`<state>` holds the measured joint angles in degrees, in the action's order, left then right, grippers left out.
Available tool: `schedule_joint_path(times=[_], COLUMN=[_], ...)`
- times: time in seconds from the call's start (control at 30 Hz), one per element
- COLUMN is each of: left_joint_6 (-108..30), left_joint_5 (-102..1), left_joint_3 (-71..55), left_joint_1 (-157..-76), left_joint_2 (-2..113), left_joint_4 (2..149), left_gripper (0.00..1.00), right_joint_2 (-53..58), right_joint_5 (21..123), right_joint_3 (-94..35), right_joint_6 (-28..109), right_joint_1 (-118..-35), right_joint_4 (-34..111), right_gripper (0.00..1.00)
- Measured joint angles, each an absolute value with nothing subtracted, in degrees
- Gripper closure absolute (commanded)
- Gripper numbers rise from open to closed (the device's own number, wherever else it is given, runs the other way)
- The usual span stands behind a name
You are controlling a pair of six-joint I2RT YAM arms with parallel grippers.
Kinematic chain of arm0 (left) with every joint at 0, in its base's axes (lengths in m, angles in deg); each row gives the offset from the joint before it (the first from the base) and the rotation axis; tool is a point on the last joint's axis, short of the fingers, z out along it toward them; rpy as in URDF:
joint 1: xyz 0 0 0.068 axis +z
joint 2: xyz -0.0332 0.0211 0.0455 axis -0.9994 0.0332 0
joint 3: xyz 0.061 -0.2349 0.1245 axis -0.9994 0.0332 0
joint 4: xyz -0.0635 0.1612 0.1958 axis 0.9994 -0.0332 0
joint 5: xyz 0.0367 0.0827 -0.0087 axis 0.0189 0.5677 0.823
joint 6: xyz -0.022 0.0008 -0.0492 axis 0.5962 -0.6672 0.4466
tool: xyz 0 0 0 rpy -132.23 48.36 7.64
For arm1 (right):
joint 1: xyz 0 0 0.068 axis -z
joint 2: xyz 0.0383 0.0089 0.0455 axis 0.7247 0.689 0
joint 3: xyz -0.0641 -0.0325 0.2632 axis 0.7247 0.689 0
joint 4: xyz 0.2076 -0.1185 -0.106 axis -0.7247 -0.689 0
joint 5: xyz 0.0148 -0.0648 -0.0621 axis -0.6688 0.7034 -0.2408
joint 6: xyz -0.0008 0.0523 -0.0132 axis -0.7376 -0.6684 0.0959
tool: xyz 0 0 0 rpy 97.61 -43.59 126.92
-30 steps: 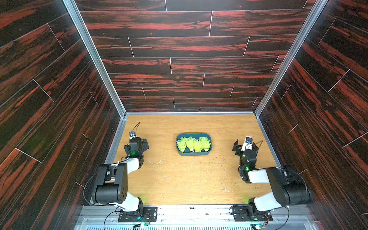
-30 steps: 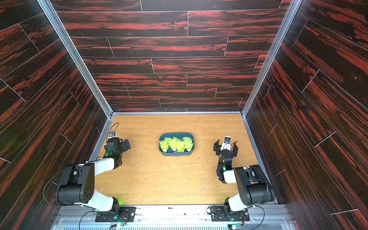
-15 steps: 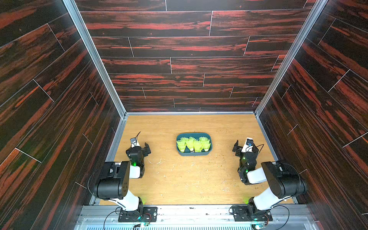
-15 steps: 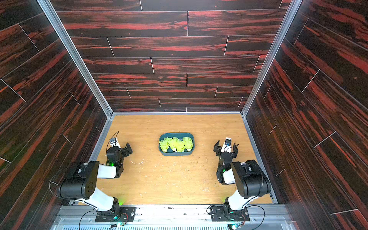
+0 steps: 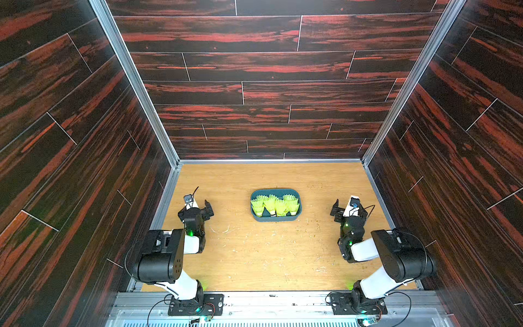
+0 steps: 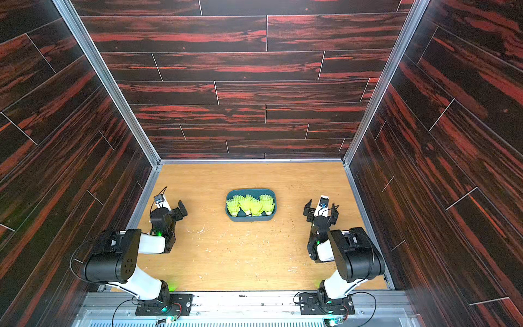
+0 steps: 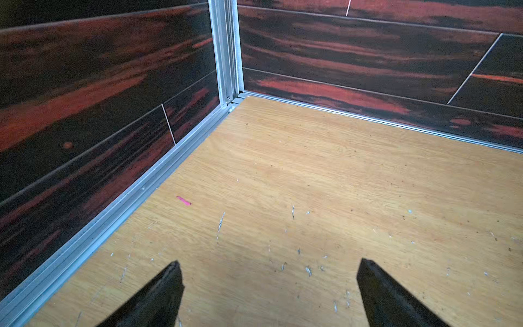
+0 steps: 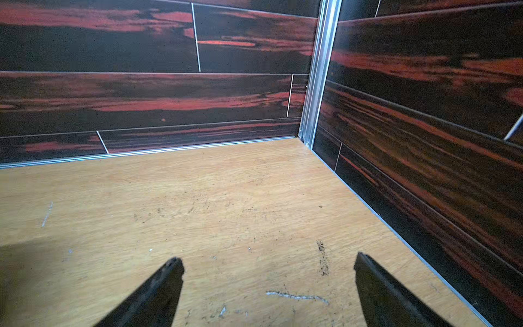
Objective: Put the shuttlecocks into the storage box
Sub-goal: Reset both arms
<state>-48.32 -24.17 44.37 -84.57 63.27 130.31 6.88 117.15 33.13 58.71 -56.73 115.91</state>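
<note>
The left gripper (image 7: 270, 262) and right gripper (image 8: 268, 257), black tapered fingers spread wide and empty, hang over the scuffed plywood table (image 5: 254, 254); beyond, neon feathered shuttlecocks (image 5: 276, 205) (white tips nearest the robot) lie inside the rounded teal plastic storage box (image 5: 276, 218).

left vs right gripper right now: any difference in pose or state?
Left gripper is left of the storage box, right gripper right of it. Left gripper faces the far left corner, right gripper the far right corner. Shared: both open, empty, away from the shuttlecocks in the box.
</note>
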Motion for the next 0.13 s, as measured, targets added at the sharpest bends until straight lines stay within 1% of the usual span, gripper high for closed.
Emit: schedule_joint_path(times=[0.13], left_joint_6=[-48.32], left_joint_5=[-24.13], left_joint_3=[44.35], left_joint_1=[-84.57], left_joint_2=[63.27], left_joint_4=[130.31], left_gripper=[0.0], right_joint_2=[7.05], right_joint_5=[117.19], right_joint_3=[33.13], right_joint_6=[58.75], right_joint_1=[-56.73], right_joint_4=[115.89], right_gripper=[0.02])
